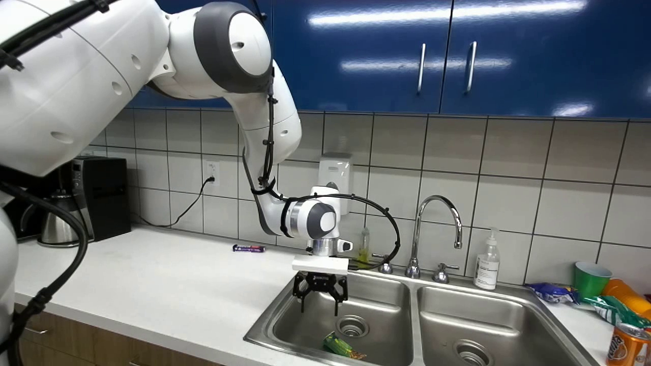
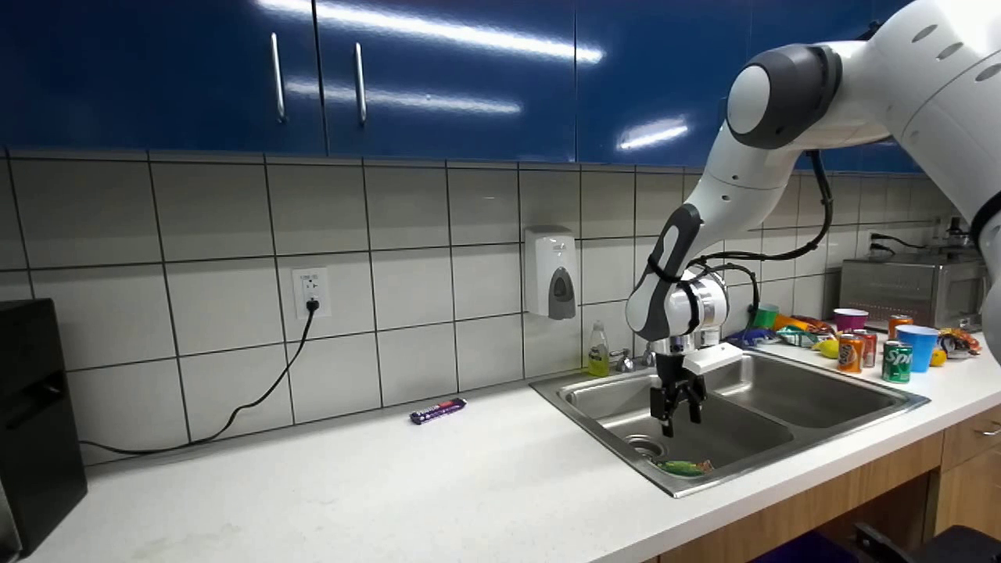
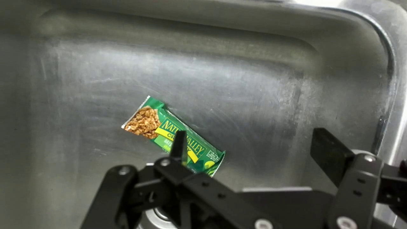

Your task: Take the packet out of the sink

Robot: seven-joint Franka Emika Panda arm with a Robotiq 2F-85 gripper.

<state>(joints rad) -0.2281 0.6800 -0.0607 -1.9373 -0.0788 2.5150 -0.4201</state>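
The packet is a green Nature Valley bar wrapper (image 3: 198, 144) lying flat on the floor of the steel sink (image 3: 254, 92). The packet also shows in both exterior views (image 1: 342, 346) (image 2: 685, 467), in the basin nearer the long counter, beside the drain and towards the front wall. My gripper (image 1: 319, 309) points down over that basin, above the packet and apart from it. In the wrist view the gripper (image 3: 250, 133) is open wide with nothing between its fingers. Its left finger overlaps the packet in the picture and hides part of it; the right finger is over bare steel.
A tall faucet (image 1: 417, 234) with two handles stands behind the basins. A pump bottle (image 1: 487, 267) and a yellow soap bottle (image 2: 598, 352) stand near the back rim. A purple bar (image 2: 438, 410) lies on the counter. Cans (image 2: 897, 361), cups and wrappers crowd the far side.
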